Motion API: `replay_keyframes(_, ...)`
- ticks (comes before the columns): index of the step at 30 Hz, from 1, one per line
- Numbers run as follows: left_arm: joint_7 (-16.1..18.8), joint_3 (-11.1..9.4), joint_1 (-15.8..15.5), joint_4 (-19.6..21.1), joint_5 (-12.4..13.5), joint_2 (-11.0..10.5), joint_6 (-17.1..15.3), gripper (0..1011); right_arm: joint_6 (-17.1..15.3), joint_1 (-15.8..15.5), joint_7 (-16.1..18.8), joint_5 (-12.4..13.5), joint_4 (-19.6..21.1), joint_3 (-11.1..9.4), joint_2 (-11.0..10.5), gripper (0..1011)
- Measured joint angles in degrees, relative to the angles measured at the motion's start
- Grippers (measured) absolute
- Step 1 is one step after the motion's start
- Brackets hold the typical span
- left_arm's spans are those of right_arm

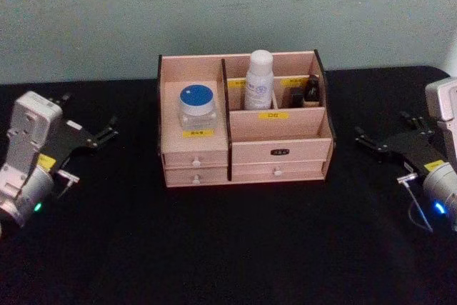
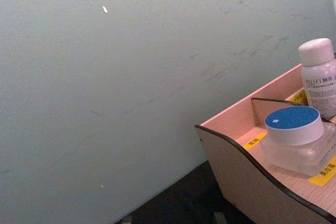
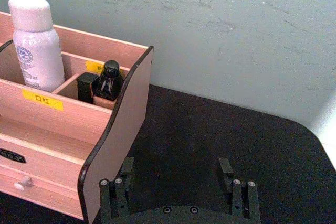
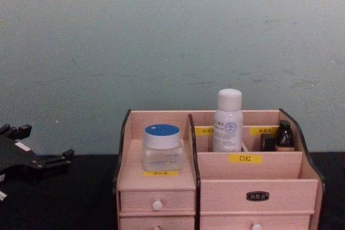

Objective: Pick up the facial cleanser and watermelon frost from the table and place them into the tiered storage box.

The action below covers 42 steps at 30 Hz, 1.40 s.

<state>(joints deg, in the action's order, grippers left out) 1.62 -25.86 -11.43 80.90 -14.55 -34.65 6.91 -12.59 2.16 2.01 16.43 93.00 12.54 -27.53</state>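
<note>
While both arms sit low at the sides of the black surface (image 1: 228, 248), the tiered storage box (image 1: 280, 152) stands between them near the back wall. The left pincer (image 1: 106, 133), well apart from the box's left side, has its fingers spread with nothing between them; the right pincer (image 1: 368, 138), equally clear of the box's right side, is likewise spread and empty. Beyond the left pincer, on the box's left step, sits a clear jar with a blue lid (image 1: 197, 107) — upright over a yellow label. Farther toward the right pincer, a white spray bottle (image 1: 259, 80) stands upright in a rear compartment, and a small dark bottle (image 3: 108, 81) with a dark block beside it occupies the rear compartment nearest the right pincer.
</note>
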Motion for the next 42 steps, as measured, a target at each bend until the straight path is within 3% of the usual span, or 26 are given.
replay_keyframes(42, 0.0, 0.0, 0.0, 0.0, 0.0, 0.0, 0.0, 1001, 0.2, -0.1, -0.1, 0.1, 0.1, 0.0, -0.1, 1000)
